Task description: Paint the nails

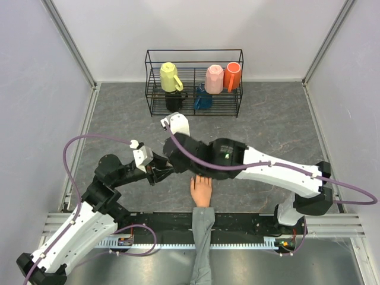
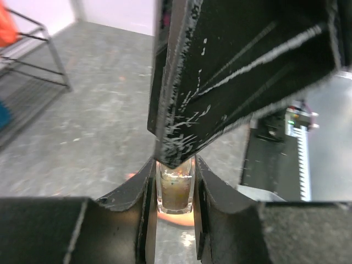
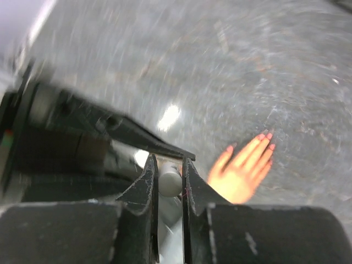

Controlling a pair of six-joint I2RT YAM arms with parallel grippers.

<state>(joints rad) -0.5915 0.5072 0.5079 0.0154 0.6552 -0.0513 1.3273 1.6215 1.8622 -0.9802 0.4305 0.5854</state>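
Observation:
A peach mannequin hand (image 1: 201,191) with a grey sleeve (image 1: 203,237) lies palm down at the table's near middle. The right arm covers its fingertips from above. In the right wrist view the hand (image 3: 245,165) is a blurred orange shape, and the nails (image 3: 265,137) show as reddish-pink tips. My left gripper (image 2: 175,190) is shut on a small glass polish bottle (image 2: 175,192), held just left of the hand. My right gripper (image 3: 169,171) reaches across from the right, and both its fingers press a pale round cap (image 3: 169,180) on that bottle.
A black wire rack (image 1: 194,56) stands at the back, holding a yellow mug (image 1: 170,77), a pink mug (image 1: 214,77) and an orange mug (image 1: 233,75), with a black one and a blue one lower down. Purple cables (image 1: 89,139) loop beside both arms.

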